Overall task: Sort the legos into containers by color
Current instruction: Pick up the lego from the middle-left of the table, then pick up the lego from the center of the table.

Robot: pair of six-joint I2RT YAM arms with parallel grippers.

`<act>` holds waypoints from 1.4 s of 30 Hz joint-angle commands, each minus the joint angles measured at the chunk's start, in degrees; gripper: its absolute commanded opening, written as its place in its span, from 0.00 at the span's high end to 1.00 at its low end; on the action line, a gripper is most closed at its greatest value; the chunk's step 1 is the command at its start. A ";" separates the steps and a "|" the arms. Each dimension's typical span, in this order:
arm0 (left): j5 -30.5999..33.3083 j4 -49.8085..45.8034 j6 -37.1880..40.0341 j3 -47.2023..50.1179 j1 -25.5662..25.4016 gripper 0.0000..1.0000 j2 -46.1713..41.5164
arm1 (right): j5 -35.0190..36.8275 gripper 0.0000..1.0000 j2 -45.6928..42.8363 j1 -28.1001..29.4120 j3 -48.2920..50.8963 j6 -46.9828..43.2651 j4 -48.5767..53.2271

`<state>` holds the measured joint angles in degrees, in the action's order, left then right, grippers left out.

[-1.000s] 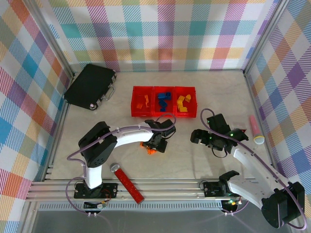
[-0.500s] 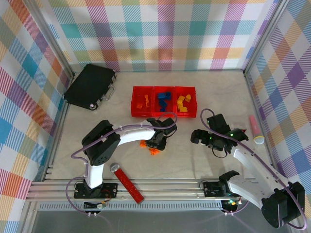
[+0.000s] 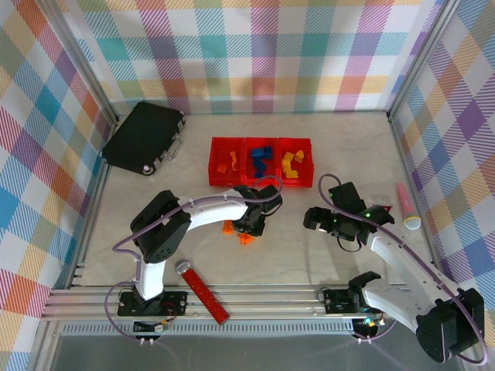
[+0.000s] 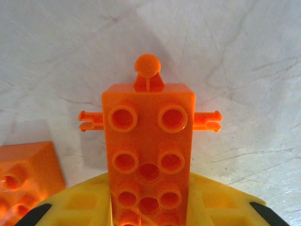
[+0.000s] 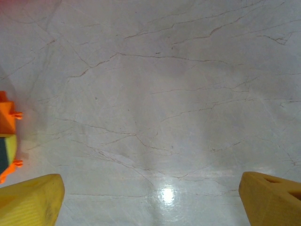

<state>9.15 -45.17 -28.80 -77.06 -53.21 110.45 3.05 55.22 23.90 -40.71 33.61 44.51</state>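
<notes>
At the bottom of the overhead view a red studded bar (image 3: 203,291) lies slanted between the arm bases. Above it, at centre frame, the left hand (image 3: 247,229) hides most of what it grips. Its wrist camera shows an orange lego (image 4: 148,141) with side pegs between the yellow fingers (image 4: 80,209), which press both flanks. The brick's lower end and the fingertips are cut off at the bottom edge. A second orange lego (image 4: 26,176) sits at lower left, half cropped. The right hand (image 3: 313,219), centre right, hangs over bare worktop (image 5: 155,94), fingers spread wide, holding nothing. A pink tube with a yellowish end (image 3: 407,207) lies at far right. Farther up, the red bins (image 3: 245,154) hold orange, blue and yellow legos, left to right, too small to count. A black case (image 3: 143,137) sits at upper left.
</notes>
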 commanded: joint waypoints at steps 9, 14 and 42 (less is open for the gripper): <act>6.27 -5.17 0.66 -7.96 8.06 0.94 -14.16 | 5.18 0.04 0.99 -0.43 -0.18 -1.97 -1.82; 6.06 -4.81 3.53 -13.45 15.39 0.94 -14.22 | 7.37 0.04 0.27 -0.52 -1.03 -3.14 -1.98; 0.32 -5.10 8.39 -38.77 27.46 0.95 16.03 | 9.99 0.04 -2.57 -0.79 -1.34 -3.10 0.67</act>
<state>10.50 -49.43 -21.52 -114.26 -26.33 125.12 12.45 52.42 23.57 -40.71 31.20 44.27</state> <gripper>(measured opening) 0.307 0.961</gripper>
